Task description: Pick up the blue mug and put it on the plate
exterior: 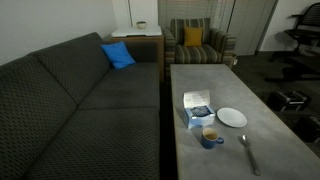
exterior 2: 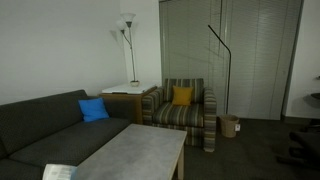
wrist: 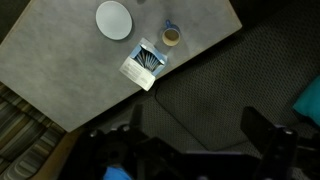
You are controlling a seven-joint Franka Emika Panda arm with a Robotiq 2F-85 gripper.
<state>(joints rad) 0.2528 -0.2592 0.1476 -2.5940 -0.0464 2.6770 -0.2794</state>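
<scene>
Mug [exterior: 210,136], blue, stands on the table [exterior: 200,80] near 1 white plate [exterior: 232,117], not yet lifted; gripper [wrist: 190,150] hangs high above, jaws spread, empty; whole task left.

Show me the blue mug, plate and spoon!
blue mug [exterior: 209,134], in an exterior view, on its tan inside
plate [exterior: 232,117], in an exterior view, on its bare middle
spoon [exterior: 249,154], in an exterior view, on its handle
</scene>
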